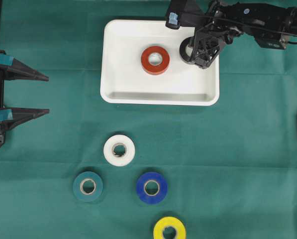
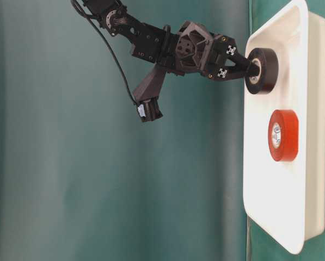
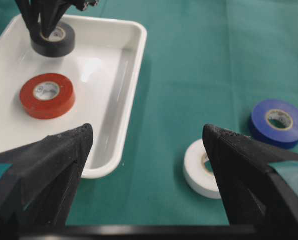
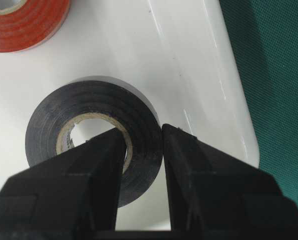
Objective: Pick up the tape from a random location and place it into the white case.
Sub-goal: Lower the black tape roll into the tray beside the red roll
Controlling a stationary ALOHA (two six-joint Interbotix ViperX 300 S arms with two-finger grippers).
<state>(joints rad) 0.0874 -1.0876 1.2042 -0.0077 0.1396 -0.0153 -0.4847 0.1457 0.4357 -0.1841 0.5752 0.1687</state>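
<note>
At the far left of the overhead view the left gripper (image 1: pixel 26 94) sits at the table's edge with its two black fingers spread wide and nothing between them; its own wrist camera looks out past those fingers toward the tray and the loose rolls. On the green cloth (image 1: pixel 247 164) below the tray lie four rolls, all flat and apart from one another: a teal roll (image 1: pixel 88 186) furthest left, a white roll (image 1: pixel 119 150) above and to its right, a blue roll (image 1: pixel 151 187) to the right of the teal one, and a yellow roll (image 1: pixel 169 229) at the bottom edge of the view, partly cut off. The white case (image 1: pixel 123 92) lies at the upper middle of the table, and a red roll (image 1: pixel 155 60) rests flat on its floor near the centre. To the right of the red roll, still inside the case and near its right wall, is the black tape (image 1: pixel 185 50), lying against the case floor. The right gripper (image 4: pixel 144 137) reaches in from the upper right and pinches the wall of this roll, one finger inside the cardboard core and the other against the outer face, the jaws drawn close together on it.
</note>
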